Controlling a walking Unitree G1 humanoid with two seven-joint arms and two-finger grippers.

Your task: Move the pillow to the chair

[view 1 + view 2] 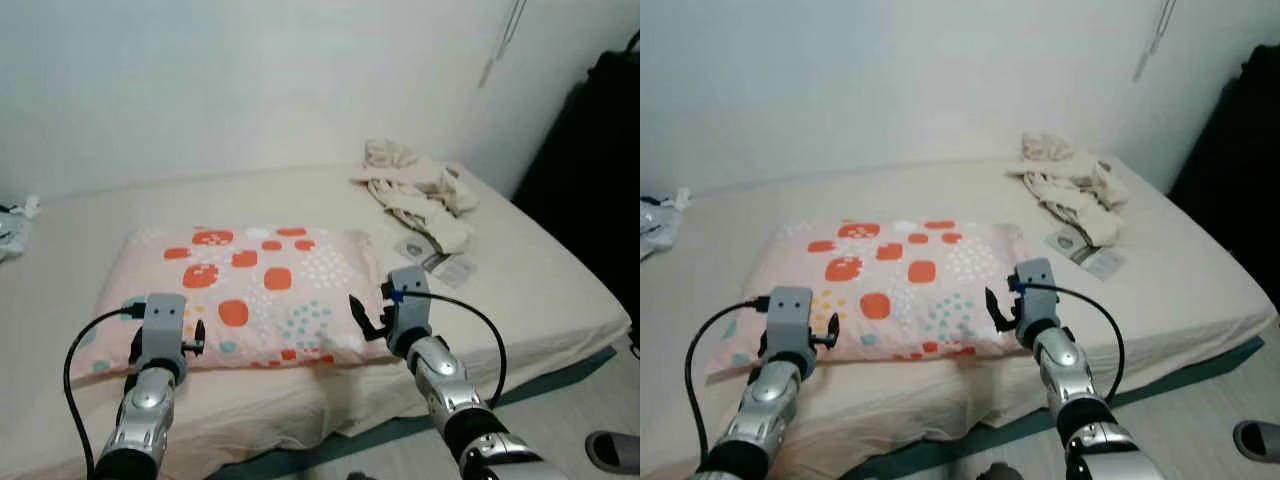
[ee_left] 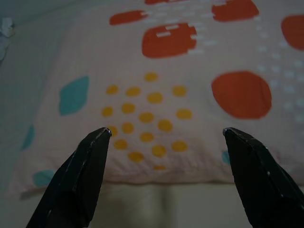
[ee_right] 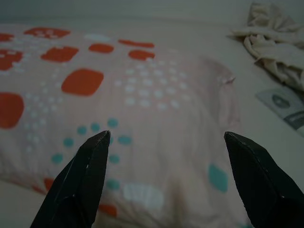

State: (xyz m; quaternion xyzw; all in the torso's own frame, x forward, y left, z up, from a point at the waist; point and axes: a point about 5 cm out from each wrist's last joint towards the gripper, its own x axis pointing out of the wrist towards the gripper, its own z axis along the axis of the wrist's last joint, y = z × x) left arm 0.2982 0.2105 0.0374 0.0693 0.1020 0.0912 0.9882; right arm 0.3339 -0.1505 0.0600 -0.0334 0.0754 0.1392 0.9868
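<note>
The left gripper (image 2: 166, 135) is spread wide, its 2 black fingers (image 2: 78, 178) set well apart with nothing held between them; it hovers at the near long edge of the pillow (image 1: 245, 290), toward the pillow's left end. The right gripper (image 3: 166, 137) is likewise spread wide and holds nothing; it hovers at the same near edge, toward the pillow's right corner. In the left eye view, both silver arms reach forward from the bottom of the frame, each with a black cable looping from its wrist. The pillow lies flat on the bed (image 1: 540, 290), long side facing the robot, near the front edge of the mattress. Its cover is pale pink with orange-red blocks, yellow dots, teal dots and white dashes. A crumpled cream cloth (image 1: 420, 190) lies on the bed beyond and to the right of the pillow, well apart from it. Small flat packets (image 1: 440, 262) lie between that cloth and the pillow's right end. A dark object (image 1: 590, 170) stands at the right of the bed.
</note>
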